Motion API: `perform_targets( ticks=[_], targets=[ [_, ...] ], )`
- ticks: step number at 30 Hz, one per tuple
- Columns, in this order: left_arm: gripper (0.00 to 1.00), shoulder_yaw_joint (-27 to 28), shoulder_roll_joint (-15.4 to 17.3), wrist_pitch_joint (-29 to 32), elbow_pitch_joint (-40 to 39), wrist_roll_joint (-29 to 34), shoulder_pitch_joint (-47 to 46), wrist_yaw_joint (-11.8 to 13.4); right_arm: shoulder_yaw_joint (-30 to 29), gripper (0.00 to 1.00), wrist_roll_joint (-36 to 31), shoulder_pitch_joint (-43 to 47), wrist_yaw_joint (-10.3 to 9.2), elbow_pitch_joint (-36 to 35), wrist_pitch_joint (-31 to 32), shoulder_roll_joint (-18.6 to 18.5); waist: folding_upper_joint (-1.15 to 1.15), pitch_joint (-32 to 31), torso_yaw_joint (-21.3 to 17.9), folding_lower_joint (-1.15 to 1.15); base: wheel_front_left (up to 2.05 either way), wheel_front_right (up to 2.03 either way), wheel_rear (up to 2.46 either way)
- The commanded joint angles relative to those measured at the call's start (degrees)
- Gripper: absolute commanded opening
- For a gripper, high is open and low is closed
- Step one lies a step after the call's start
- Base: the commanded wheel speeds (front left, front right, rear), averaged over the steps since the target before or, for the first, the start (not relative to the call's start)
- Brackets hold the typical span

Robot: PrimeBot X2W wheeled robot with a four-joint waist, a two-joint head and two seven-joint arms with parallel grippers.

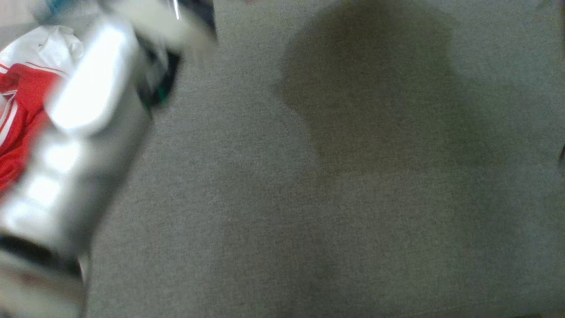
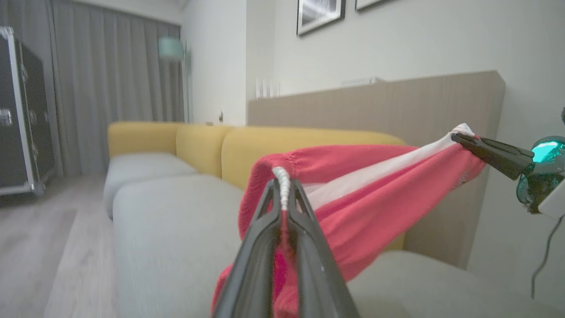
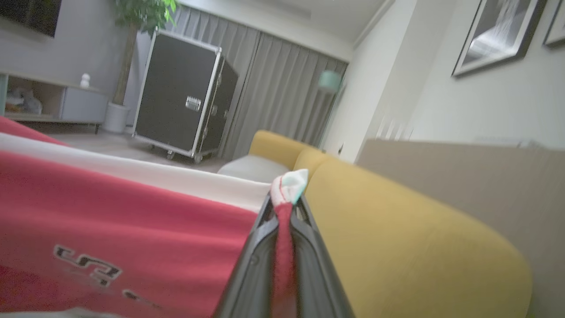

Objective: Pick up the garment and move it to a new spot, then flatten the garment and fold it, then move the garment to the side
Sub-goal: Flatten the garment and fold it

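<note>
You've got L gripper (image 2: 282, 187) & R gripper (image 3: 284, 202) both clamped on garment (image 2: 366, 194), its long axis stretched taut btwn them, above sofa seat (image 2: 167, 221).

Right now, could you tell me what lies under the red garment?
The garment, stretched between the left gripper and right gripper, hangs over the grey sofa seat. The seat directly beneath its drooping fold is hidden.
</note>
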Motion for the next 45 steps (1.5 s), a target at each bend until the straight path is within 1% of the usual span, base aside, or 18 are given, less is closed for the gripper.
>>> perform_targets(
  ticks=[1, 3, 6, 9, 12, 13, 16, 19, 22, 24, 26, 28, 32, 34, 36, 38, 45],
  targets=[
    [0.0, 0.8, 3.15, -0.26, -1.91, -0.55, 5.0, 0.14, -0.26, 0.0, 0.15, 5.35, 0.16, -1.63, -0.04, 0.43, 0.0, -0.68, 0.23, 0.0, 0.0, 0.0, 0.0],
    [0.0, 0.56, 3.03, -0.27, -3.68, -1.07, 11.87, 0.14, -1.11, 0.0, 0.79, 11.08, 0.16, -2.39, -0.04, 0.5, 0.0, -1.19, 0.55, 0.0, 0.0, 0.0, 0.0],
    [0.0, 0.66, 2.37, -0.27, -6.72, 0.01, 21.77, 0.14, -3.63, 0.0, 1.66, 19.85, 0.16, -4.21, -0.05, 0.78, 0.0, -2.49, 1.09, 0.0, 0.0, 0.0, 0.0],
    [0.0, 0.84, 2.08, -0.27, -10.24, 3.04, 31.41, 0.14, -6.53, 0.0, 1.98, 29.14, 0.16, -7.89, -0.05, 1.06, 0.0, -4.31, 1.48, 0.0, 0.0, 0.0, 0.0],
    [0.0, 1.23, 2.12, -0.27, -13.9, 5.52, 41.01, 0.14, -9.15, 0.0, 2.05, 39.17, 0.16, -13.46, 0.24, 1.27, 0.0, -6.48, 1.63, 0.0, 0.0, 0.0, 0.0],
    [0.0, 1.23, 2.12, -0.27, -13.9, 5.52, 41.01, 0.14, -9.15, 0.0, 2.05, 39.17, 0.16, -13.46, 0.24, 1.27, 0.0, -6.48, 1.63, 0.0, 0.0, 0.0, 0.0],
    [0.0, 1.96, 3.47, -0.28, -17.95, 8.01, 49.63, 0.14, -11.04, 0.0, 1.82, 49.02, 0.16, -21.98, 2.72, 1.93, 0.0, -8.42, 1.64, 0.0, 0.0, 0.0, 0.0],
    [0.0, 1.74, 5.12, -0.28, -21.52, 10.8, 56.17, 0.82, -14.15, 0.0, 1.98, 58.62, 0.16, -32.95, 6.06, 3.07, 0.0, -9.82, 2.34, 0.0, 0.0, 0.0, 0.0],
    [0.0, 1.56, 6.1, -0.28, -24.65, 11.83, 59.88, 2.05, -16.81, 0.0, 1.35, 66.25, 0.16, -43.21, 10.07, 5.04, 0.0, -10.63, 3.07, 0.0, 0.0, 0.0, 0.0],
    [0.0, 2.07, 5.8, -0.28, -26.52, 11.42, 60.75, 2.75, -17.67, 0.0, 1.26, 68.82, 0.16, -47.61, 12.62, 6.34, 0.0, -10.99, 3.48, 0.0, 0.0, 0.0, 0.0],
    [0.0, 2.35, 5.01, 0.18, -27.35, 10.76, 60.33, 3.22, -18.07, 0.0, 0.72, 69.38, 0.16, -49.74, 14.18, 6.89, 0.0, -10.97, 4.11, 0.0, 0.0, 0.0, 0.0],
    [0.0, 2.32, 3.99, 1.37, -27.24, 10.32, 58.76, 3.34, -18.57, 0.0, 0.93, 68.42, 0.16, -49.6, 14.78, 7.12, 0.0, -10.43, 4.98, 0.0, 0.0, 0.0, 0.0],
    [0.0, 2.73, 0.84, 3.29, -25.42, 8.93, 53.42, 3.01, -19.08, 0.0, 0.86, 64.26, 0.16, -45.89, 15.56, 6.56, 0.0, -8.15, 6.95, 0.0, 0.0, 0.0, 0.0],
    [0.0, 3.22, -0.78, 3.86, -23.63, 8.36, 50.3, 2.9, -18.49, 0.0, -0.57, 61.41, 0.16, -43.87, 16.37, 6.07, 0.0, -6.62, 7.62, 0.0, 0.0, 0.0, 0.0],
    [0.0, 3.69, -2.01, 4.35, -21.39, 8.28, 47.25, 2.98, -17.59, 0.0, -1.65, 57.8, 0.16, -41.15, 16.84, 5.36, 0.0, -5.13, 8.06, 0.0, 0.0, 0.0, 0.0],
    [0.0, 3.96, -2.97, 4.61, -19.27, 8.47, 44.3, 2.91, -16.08, 0.0, -1.78, 53.83, 0.16, -36.98, 16.94, 4.13, 0.0, -3.68, 8.42, 0.0, 0.0, 0.0, 0.0],
    [0.0, 3.67, -5.73, 6.21, -13.07, 7.01, 35.6, 1.41, -10.05, 0.0, -0.75, 40.04, 0.16, -23.75, 16.05, 1.48, 0.0, 0.46, 10.15, 0.0, 0.0, 0.0, 0.0]
  ],
)
